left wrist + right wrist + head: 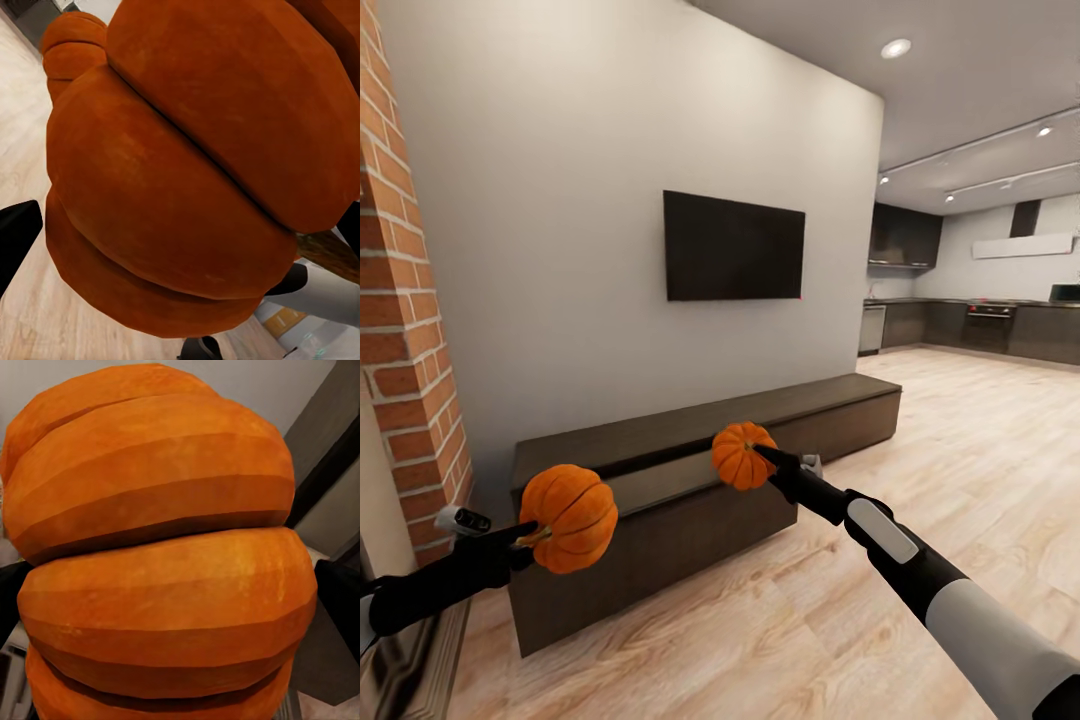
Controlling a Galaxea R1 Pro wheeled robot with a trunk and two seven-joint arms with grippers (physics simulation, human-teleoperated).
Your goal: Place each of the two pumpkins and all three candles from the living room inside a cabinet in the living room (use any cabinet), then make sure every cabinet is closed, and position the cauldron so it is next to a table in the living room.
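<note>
Left tool (530,535) gripping pumpkin (569,518), right tool (765,462) gripping second pumpkin (740,455), cabinet (690,480)

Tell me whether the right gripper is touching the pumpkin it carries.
Touching. In the head view the right gripper meets the pumpkin, held clear above the cabinet; the right wrist view shows that pumpkin pressed close.

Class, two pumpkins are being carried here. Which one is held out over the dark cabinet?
The pumpkin in the right gripper: it hangs over the cabinet. The left gripper's pumpkin sits nearer the brick wall.
</note>
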